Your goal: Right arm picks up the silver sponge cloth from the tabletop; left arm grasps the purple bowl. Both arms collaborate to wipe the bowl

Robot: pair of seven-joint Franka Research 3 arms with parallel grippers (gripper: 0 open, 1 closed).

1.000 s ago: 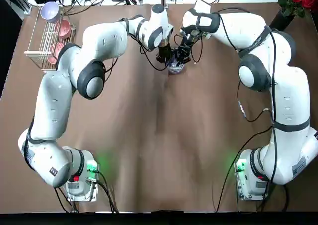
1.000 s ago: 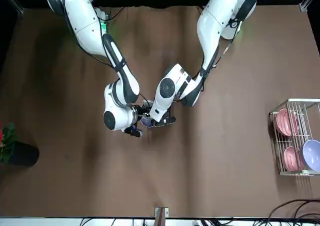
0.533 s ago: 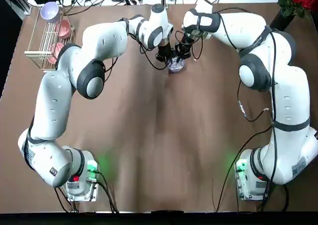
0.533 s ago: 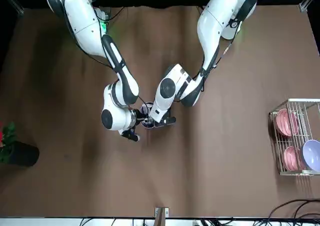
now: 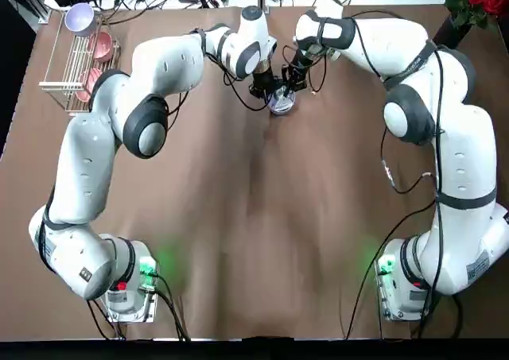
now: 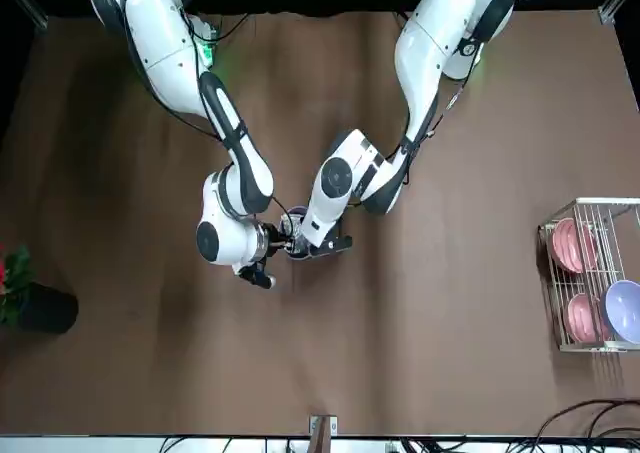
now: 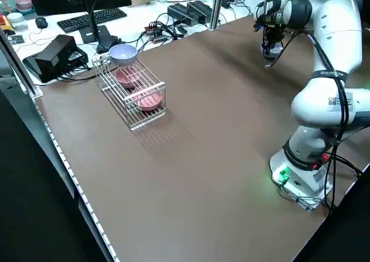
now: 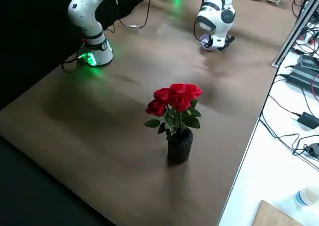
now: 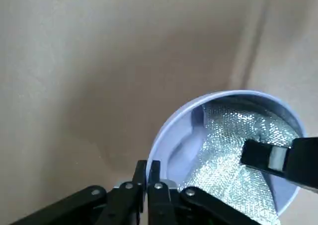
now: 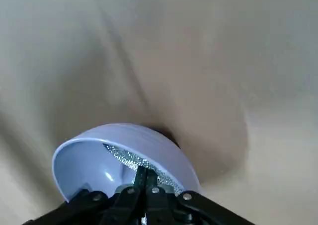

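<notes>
We have the left gripper closed on the rim of the purple bowl, holding it near the middle of the table. Inside the bowl lies the silver sponge cloth, pinched between the right gripper's closed fingers. A wire rack stands well apart, on our left side.

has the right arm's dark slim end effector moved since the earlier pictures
Yes, slightly: in the front view the right arm's dark slim end effector has shifted toward the robot's right, nearer the black ribbed plant pot.
</notes>
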